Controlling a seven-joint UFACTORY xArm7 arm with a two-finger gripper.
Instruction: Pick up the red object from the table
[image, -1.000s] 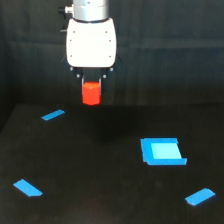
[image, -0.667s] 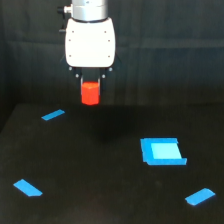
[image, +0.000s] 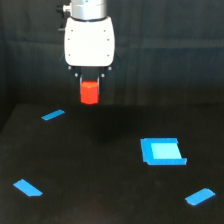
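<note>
A: Gripper (image: 89, 80) state?
B: Clamped on the red object (image: 89, 93), fingers either side of its top.
A: Where's the block?
B: Off the table (image: 100, 165), hanging in the air above its far edge, toward the far-left corner.
A: Anything else?
B: A blue square tray (image: 161, 151) toward the right edge, and three flat blue strips: far left (image: 53, 115), near-left corner (image: 28, 188), near-right corner (image: 200, 196).

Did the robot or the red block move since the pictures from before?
Barely. The tool and the red block it grips sit a touch higher in the picture than a second ago, so the lift seems to be creeping upward. The block stays gripped, above the black table. The blue square piece and three blue strips haven't shifted.
</note>
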